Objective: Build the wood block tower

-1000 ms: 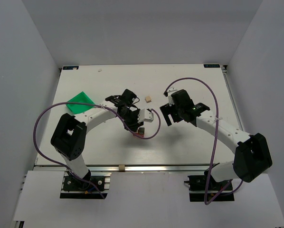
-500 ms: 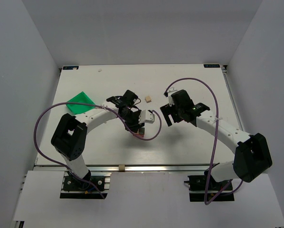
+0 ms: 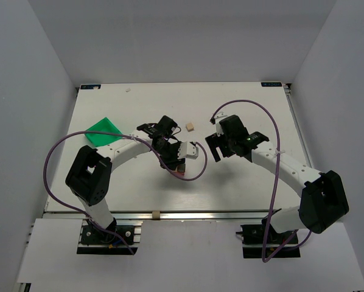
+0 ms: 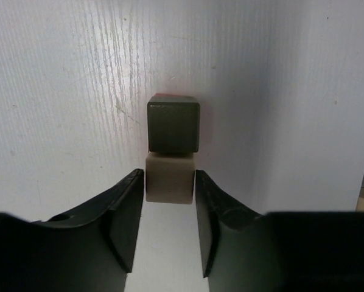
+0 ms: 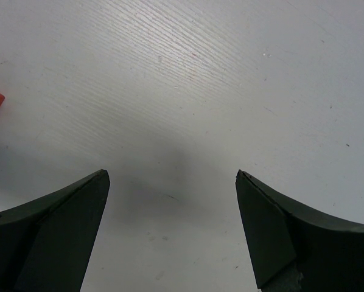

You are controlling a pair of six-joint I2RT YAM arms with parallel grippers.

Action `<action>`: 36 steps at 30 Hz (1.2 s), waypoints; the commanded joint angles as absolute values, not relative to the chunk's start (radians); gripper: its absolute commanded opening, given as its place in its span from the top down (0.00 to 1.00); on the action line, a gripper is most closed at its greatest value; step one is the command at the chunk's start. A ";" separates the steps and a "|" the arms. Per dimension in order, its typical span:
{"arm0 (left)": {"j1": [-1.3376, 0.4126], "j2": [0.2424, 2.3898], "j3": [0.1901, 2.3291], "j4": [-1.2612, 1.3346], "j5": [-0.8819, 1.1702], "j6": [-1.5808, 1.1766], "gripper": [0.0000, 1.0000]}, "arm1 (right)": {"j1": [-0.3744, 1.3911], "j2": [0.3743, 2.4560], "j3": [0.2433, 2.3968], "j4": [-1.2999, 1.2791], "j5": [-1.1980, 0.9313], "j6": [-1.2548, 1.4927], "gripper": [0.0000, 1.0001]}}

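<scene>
The wood block tower (image 3: 180, 168) stands mid-tabletop (image 3: 243, 103), showing 1 red-orange wooden base block (image 4: 170, 96), 1 grey-brown wooden cube (image 4: 173, 126) and 1 pale beige wooden cube (image 4: 168, 177). The blocks look light, stiff, smooth and easily toppled, so each is best pinched on 2 opposite flat sides. The left gripper (image 4: 169, 182) is narrow, apparently pinching the pale beige wooden cube. The right gripper (image 5: 173, 176) gapes wide, holding nothing. 1 spare beige wooden cube (image 3: 190, 126) lies beyond.

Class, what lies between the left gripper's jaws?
A pale beige cube, with the grey-brown cube just beyond it, seen in the left wrist view.
</scene>
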State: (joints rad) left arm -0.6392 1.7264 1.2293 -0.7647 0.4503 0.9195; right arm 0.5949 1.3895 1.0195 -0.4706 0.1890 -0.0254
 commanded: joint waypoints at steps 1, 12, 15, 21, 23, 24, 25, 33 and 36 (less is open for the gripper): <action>-0.646 1.721 1.229 -0.805 0.440 0.943 0.48 | 0.592 1.384 1.063 -0.471 0.199 -0.012 0.11; -0.646 1.720 1.242 -0.813 0.460 0.946 0.42 | 0.591 1.379 1.062 -0.472 0.192 -0.012 0.10; -0.644 1.723 1.256 -0.825 0.448 0.948 0.36 | 0.594 1.381 1.063 -0.476 0.181 -0.017 0.11; -0.626 1.683 1.296 -0.845 0.382 0.945 0.02 | 0.597 1.382 1.072 -0.491 0.153 -0.025 0.11; -0.617 1.648 1.315 -0.857 0.367 0.946 0.02 | 0.597 1.370 1.071 -0.489 0.127 -0.025 0.11; -0.617 1.631 1.322 -0.851 0.350 0.946 0.02 | 0.597 1.367 1.069 -0.485 0.120 -0.025 0.11; -0.617 1.615 1.322 -0.847 0.307 0.945 0.02 | 0.597 1.359 1.068 -0.483 0.100 -0.025 0.10; -0.612 1.508 1.393 -0.562 0.060 0.752 0.57 | 0.598 1.293 1.000 -0.399 0.028 0.031 0.11; -0.614 1.525 1.486 -0.486 -0.112 0.452 0.97 | 0.598 1.263 0.967 -0.352 0.015 0.087 0.27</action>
State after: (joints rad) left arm -0.6182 1.5497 1.3972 -0.6434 0.0898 0.7238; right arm 0.5961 1.3045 0.9909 -0.4335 0.0475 0.0227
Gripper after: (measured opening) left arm 0.067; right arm 0.771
